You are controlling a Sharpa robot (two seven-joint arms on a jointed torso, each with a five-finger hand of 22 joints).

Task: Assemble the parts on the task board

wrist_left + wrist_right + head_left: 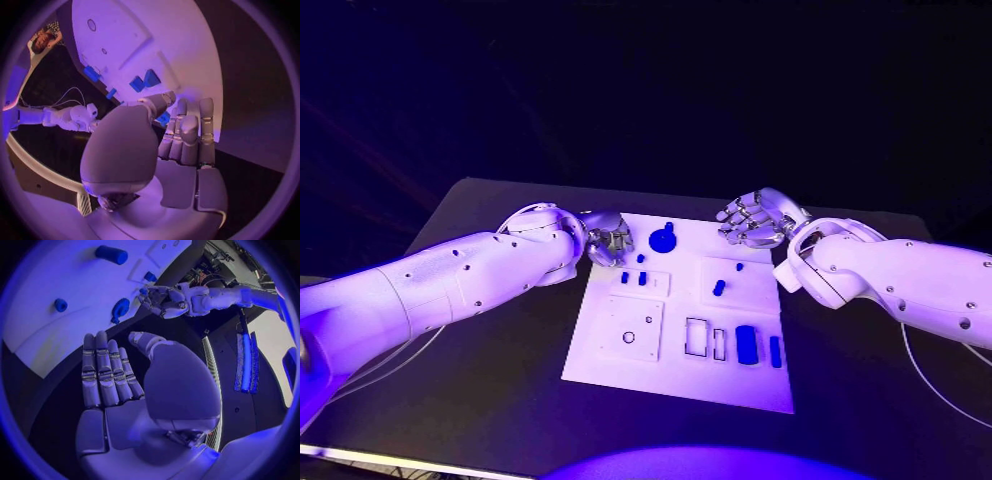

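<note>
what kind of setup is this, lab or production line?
Likely a lab test bench or demo stand, not a line: a lone black table in a dark room, a white task board with blue parts, loose cables behind.

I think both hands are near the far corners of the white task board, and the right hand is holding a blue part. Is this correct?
Not quite. Both hands are near the far corners of the task board, but the right hand holds nothing: in the right wrist view its fingers are straight and apart, over the black table. The blue parts lie on the board.
</note>
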